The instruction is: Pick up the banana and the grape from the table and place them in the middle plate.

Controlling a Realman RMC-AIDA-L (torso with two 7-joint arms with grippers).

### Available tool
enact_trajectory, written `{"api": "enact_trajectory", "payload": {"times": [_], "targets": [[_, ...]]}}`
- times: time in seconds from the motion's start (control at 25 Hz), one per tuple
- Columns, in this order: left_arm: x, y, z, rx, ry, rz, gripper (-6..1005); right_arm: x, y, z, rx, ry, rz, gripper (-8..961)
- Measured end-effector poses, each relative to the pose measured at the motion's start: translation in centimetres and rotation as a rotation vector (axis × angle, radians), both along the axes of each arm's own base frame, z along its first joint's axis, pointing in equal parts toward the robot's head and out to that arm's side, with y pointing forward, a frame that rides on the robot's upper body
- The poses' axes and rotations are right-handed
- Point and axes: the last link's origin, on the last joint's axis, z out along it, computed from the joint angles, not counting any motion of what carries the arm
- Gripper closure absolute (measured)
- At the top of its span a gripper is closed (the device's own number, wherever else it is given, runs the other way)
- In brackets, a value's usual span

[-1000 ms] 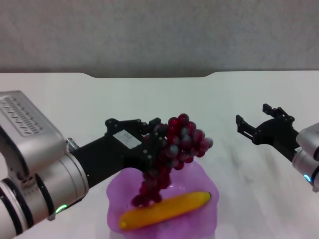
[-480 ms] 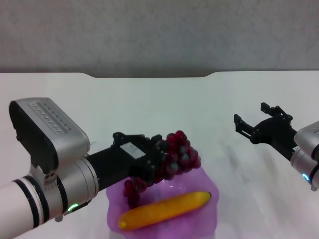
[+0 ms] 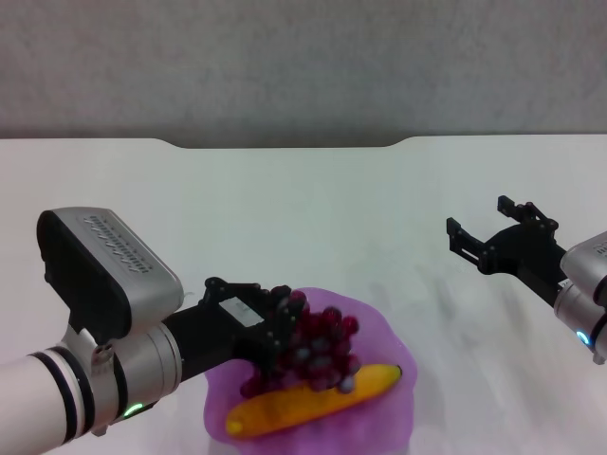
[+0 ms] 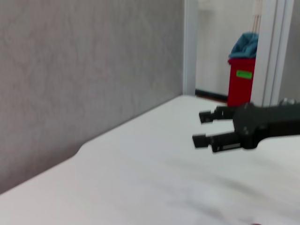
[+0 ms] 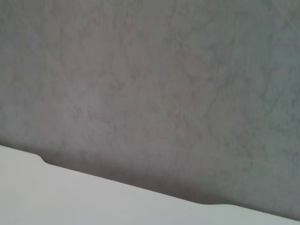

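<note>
Currently clamped in left pincer [image 3: 285, 327]: grape [image 3: 318, 349], soft, loose-berried, lowered onto banana [image 3: 313, 400] in middle plate [image 3: 379, 327], near table [image 3: 285, 190] front edge. Grip stem end gently. Right pincer [image 3: 486, 234] apart, idle.

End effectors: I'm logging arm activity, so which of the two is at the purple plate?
The left end effector, shut on the dark red grape bunch over the translucent purple scalloped plate; the right end effector hovers open, off to the side.

Silver-grey cylindrical arms, black-banded, green status lights, matte black jaws.
</note>
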Motion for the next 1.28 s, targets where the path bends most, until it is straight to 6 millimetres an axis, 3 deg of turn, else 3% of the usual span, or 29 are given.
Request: {"api": "enact_trajectory", "payload": {"times": [0.36,0.68,0.84,1.0,1.28], "targets": [[-0.4,0.0,-0.9,-0.064,0.15,0.036,828,0.1,0.0,0.0,0.0,-0.002,-0.001,92],[0.1,0.5,-0.5,-0.125,0.321,0.112,440,0.0,0.0,0.0,-0.001,-0.002,-0.001,92],[0.2,0.9,-0.2,-0.157,0.356,0.139,330,0.0,0.1,0.0,0.0,-0.002,0.0,92],[0.9,1.0,1.1,-0.161,0.364,0.143,253,0.0,0.1,0.0,0.0,-0.001,-0.001,92],[2.3,1.1,5.2,-0.112,0.353,0.141,136,0.0,0.1,0.0,0.0,-0.002,-0.001,92]]}}
